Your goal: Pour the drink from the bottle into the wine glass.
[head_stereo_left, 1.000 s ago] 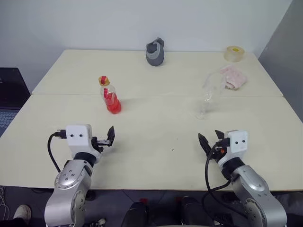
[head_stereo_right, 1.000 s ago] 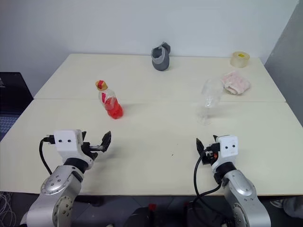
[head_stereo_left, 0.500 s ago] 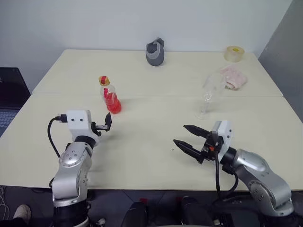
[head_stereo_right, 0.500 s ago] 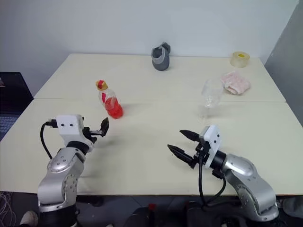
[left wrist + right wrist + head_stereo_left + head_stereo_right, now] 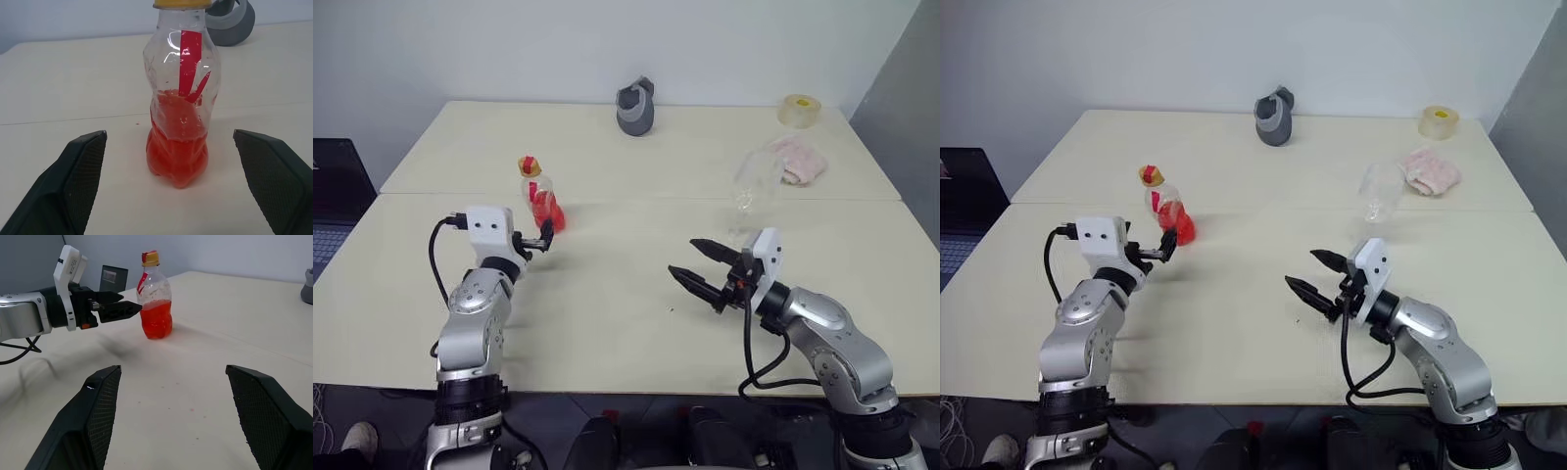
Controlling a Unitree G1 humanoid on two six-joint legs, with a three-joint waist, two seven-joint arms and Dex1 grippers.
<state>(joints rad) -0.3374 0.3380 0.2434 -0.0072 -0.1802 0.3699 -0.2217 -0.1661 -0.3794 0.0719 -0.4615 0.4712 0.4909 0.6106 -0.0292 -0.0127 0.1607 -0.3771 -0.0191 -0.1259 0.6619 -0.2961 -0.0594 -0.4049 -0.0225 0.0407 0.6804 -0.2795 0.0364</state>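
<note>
The bottle (image 5: 540,199) stands upright left of the table's middle, yellow cap on, with the red-orange drink (image 5: 177,147) filling its lower half. My left gripper (image 5: 546,239) is open just short of the bottle's base, level with it and pointing at it. In the left wrist view its fingers (image 5: 83,166) stand wide to either side of the bottle without touching it. The clear wine glass (image 5: 1380,192) stands upright to the right. My right gripper (image 5: 683,258) is open above the table, in front and to the left of the glass, pointing left towards the bottle (image 5: 155,298).
A grey jug-like object (image 5: 634,108) stands at the table's far edge. A roll of tape (image 5: 798,111) and a pink cloth (image 5: 798,160) lie at the back right, behind the glass. A seam (image 5: 636,199) crosses the table beside the bottle. A laptop (image 5: 333,186) sits off the left side.
My left gripper has moved forward until its tips are at the bottle. My right gripper has swung left and risen a little, from pointing ahead to pointing across the table. Both stay open.
</note>
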